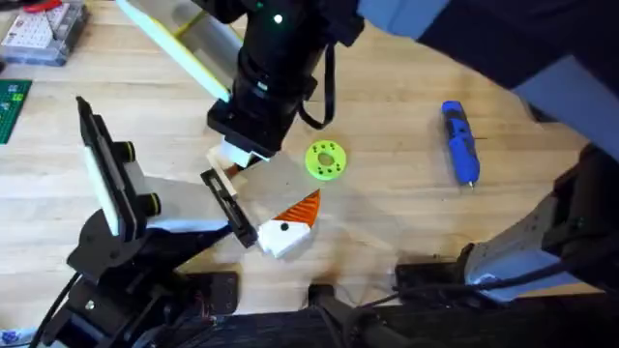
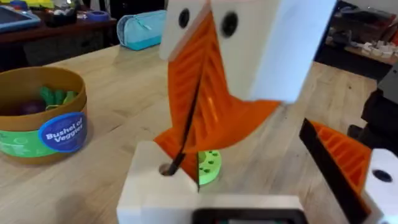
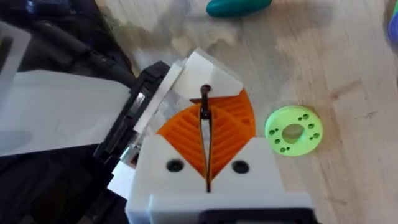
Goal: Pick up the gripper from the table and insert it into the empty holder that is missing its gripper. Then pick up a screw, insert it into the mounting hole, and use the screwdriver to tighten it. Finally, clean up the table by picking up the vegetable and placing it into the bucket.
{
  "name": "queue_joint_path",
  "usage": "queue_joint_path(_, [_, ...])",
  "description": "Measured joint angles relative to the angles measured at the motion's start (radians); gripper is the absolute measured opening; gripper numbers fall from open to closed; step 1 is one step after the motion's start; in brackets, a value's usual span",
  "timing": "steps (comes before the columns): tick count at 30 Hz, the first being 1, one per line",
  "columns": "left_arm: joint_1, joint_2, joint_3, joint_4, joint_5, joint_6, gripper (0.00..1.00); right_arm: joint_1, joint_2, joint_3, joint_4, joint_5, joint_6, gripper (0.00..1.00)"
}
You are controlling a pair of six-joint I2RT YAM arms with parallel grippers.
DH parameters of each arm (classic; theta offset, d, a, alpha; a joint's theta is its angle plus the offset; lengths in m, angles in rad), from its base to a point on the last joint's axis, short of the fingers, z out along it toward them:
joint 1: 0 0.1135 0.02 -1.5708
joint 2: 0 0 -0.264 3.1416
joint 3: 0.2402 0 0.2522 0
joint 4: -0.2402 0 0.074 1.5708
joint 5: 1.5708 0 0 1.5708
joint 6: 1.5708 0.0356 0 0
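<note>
Orange-ribbed right gripper (image 3: 206, 124), clamped on the screw (image 3: 205, 99), should hold it upright and lower gently so it enters the mounting hole (image 2: 166, 169) squarely.

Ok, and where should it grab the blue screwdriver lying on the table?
Around the thick blue body of the screwdriver, near its middle, coming straight down from above. It lies flat on the table with open wood along both long sides, so there is room to close across its narrow width.

right hand (image 2: 186, 140) pinching thin black screw into white block's hole (image 2: 166, 169) | veggie bucket (image 2: 41, 115) well apart
</note>
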Motion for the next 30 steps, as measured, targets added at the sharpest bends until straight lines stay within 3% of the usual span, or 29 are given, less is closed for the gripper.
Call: queue_joint_path(30, [0.0,0.0,0.0,-0.001,-0.023,-0.014,0.99,0.0,0.017,0.0,0.071,0.034,-0.003,0.008])
